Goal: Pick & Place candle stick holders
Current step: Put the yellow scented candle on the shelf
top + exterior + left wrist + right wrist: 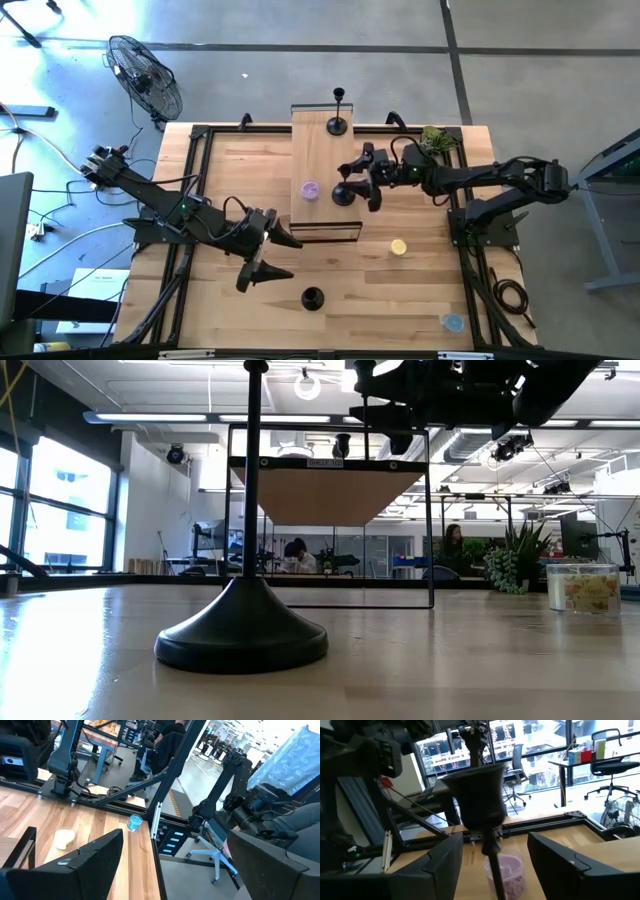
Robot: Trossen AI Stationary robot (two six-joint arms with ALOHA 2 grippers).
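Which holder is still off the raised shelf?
The one on the table's near edge, by the left gripper; the other two stand on the shelf.

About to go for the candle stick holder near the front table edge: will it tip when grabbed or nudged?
Probably steady at rest: the candle stick holder sits on a wide, flared disc base, seen in the low view. Its stem is thin and tall, so a high push may tip it. The matte black finish hints at metal, likely stiff; its weight is unclear.

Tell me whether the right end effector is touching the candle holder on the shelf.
Apart. In the right wrist view the candle holder stands between the right end effector's open fingers, with clear gaps on both sides of its stem.
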